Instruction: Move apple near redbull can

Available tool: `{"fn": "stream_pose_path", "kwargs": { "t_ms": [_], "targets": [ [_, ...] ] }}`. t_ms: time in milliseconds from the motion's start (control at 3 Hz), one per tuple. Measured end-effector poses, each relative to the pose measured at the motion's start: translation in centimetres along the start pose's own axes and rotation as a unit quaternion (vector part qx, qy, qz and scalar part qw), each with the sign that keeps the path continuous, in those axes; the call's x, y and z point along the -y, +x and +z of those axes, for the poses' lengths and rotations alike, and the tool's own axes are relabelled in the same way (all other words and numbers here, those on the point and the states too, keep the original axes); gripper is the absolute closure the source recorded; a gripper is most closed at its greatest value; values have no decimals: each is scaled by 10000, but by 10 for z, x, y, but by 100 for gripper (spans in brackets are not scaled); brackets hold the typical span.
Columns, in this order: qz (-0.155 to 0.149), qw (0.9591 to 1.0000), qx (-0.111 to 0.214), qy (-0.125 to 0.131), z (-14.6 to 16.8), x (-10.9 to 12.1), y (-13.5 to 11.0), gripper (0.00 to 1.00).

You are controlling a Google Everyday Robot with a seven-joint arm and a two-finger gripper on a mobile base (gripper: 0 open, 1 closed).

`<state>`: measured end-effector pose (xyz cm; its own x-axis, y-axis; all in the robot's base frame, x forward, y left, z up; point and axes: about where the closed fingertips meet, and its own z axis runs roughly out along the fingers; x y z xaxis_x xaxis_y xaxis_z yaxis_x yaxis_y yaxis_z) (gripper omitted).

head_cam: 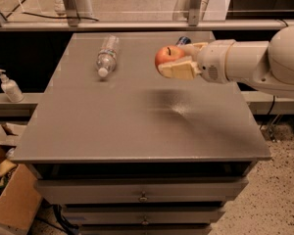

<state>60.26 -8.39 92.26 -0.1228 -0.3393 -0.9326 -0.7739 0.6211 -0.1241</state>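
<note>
**Apple carried aloft, release pending**

Claw (173,59) is clamped on the apple (166,56), one finger in front of it and one behind. It holds the fruit clear above the tabletop (137,126), toward the far right. The redbull can (183,40) sits just beyond and is mostly hidden by the claw, with only its blue end showing. A water bottle (107,57) lies well apart to the left and poses no hazard.

Judgement: transport looks nearly finished, and lowering and release are not yet done.

Recommended: descend straight down on the near side of the can, not onto it, since a light can shifts at a nudge. Release only once the apple touches the surface, because a round fruit dropped from height may roll away. Withdraw the claw upward, away from the can.
</note>
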Motion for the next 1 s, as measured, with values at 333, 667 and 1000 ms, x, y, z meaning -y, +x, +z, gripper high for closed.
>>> {"fn": "stream_pose_path", "kwargs": {
  "t_ms": [333, 667, 1000],
  "targets": [
    [139, 9991, 70, 399, 16, 66, 4, 100],
    [139, 9968, -99, 781, 34, 119, 17, 100],
    [99, 9930, -289, 1142, 38, 157, 33, 100]
  ]
}}
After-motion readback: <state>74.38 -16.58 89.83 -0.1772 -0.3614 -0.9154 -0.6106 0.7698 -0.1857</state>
